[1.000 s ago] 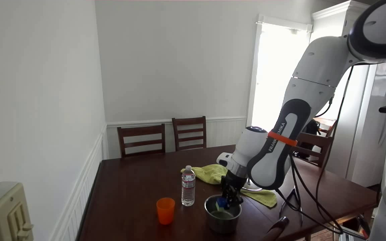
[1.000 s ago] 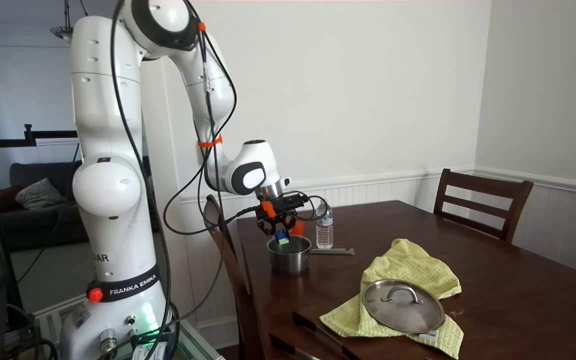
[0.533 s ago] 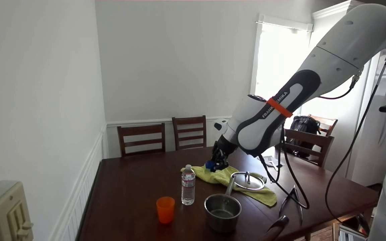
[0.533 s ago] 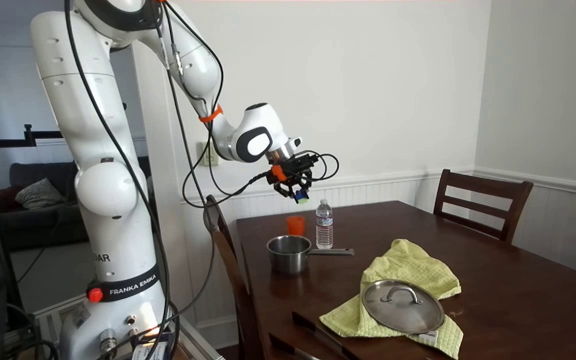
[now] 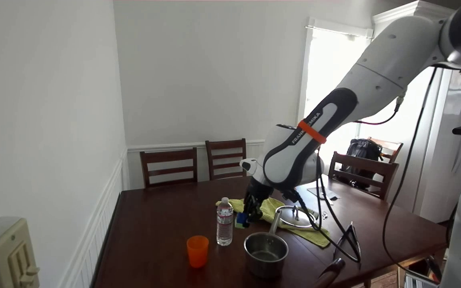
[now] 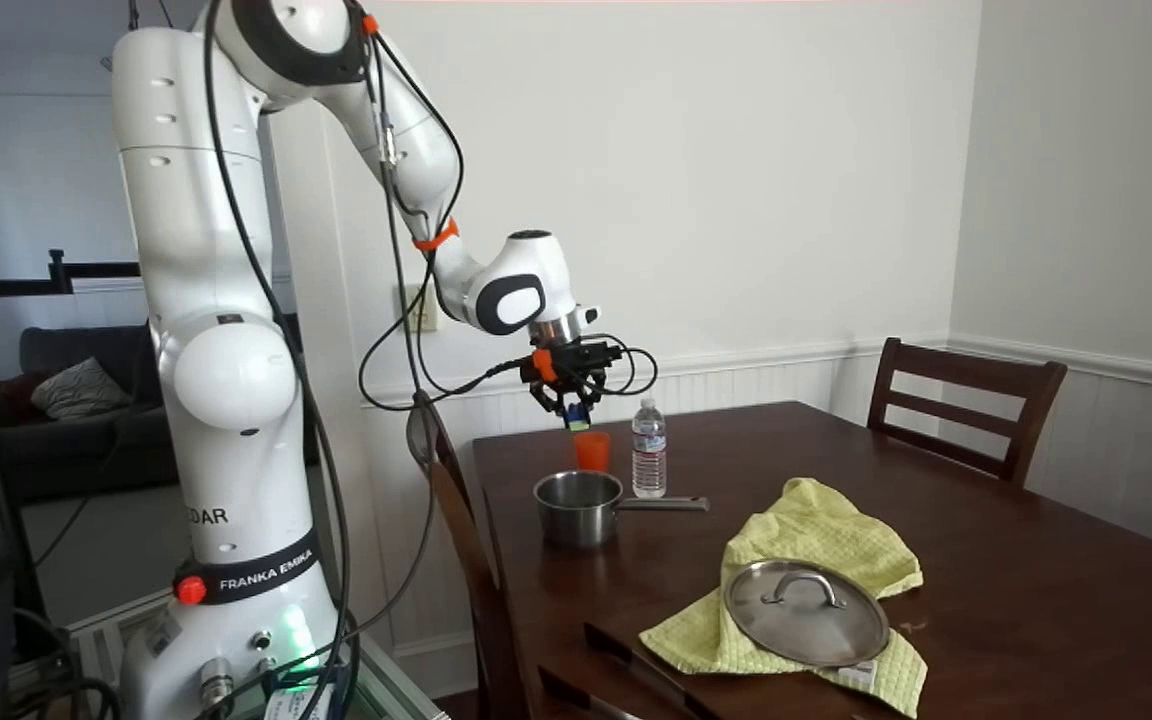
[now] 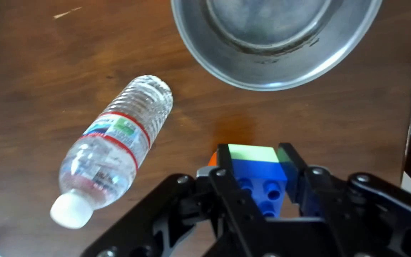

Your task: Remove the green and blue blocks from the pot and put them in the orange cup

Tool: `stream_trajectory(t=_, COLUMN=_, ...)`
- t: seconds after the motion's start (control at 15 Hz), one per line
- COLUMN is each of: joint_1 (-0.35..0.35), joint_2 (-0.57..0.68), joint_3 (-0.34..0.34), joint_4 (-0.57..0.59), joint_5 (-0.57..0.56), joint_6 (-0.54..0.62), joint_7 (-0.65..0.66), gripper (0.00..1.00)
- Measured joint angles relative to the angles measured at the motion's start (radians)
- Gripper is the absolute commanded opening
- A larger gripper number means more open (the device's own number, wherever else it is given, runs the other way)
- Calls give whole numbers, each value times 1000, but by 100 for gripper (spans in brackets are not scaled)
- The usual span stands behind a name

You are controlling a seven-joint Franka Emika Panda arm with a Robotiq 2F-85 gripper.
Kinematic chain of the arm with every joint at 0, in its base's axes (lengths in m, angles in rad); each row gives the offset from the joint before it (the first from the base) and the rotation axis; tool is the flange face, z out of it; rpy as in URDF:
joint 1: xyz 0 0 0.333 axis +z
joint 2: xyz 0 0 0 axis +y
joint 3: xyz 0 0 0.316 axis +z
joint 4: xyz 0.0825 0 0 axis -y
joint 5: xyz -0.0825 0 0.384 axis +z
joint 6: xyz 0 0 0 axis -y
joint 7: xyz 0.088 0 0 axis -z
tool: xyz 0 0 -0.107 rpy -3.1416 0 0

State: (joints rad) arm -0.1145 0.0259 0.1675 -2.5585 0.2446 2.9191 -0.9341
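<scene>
In my gripper (image 7: 255, 157) I hold the green block (image 7: 253, 152) and blue block (image 7: 259, 169); the cup (image 5: 197, 252) and pot (image 5: 265, 267) are lower than it.

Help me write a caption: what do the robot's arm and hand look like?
The arm is white and rounded, with dark patches, orange bands and black cables. Its dark base collar reads FRANKA EMIKA, beside a red button. The hand is black, with jointed fingers, silvery screws and an orange patch.
</scene>
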Motion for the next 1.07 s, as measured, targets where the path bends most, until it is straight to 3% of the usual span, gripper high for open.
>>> stream_trajectory(t=0.27, joint_1=27, joint_2=207, joint_3=-58, joint_4=228, joint_5=-105, joint_6=-167, joint_7=234, gripper=12)
stream_trajectory(t=0.47, joint_1=41, joint_2=316, joint_3=-57, joint_4=416, joint_5=-107, joint_6=-322, joint_7=358, gripper=12)
stream_trajectory(t=0.73, joint_1=101, joint_2=425, joint_3=-43, joint_4=630, joint_5=-128, joint_6=-418, joint_7=480, gripper=12)
stream_trajectory(t=0.8, joint_1=116, joint_2=446, joint_3=-43, joint_4=669, joint_5=-138, joint_6=-433, joint_7=507, gripper=54)
stream_trajectory(t=1.07, joint_1=149, joint_2=531, joint_3=-57, joint_4=773, joint_5=-183, joint_6=-497, joint_7=607, gripper=84)
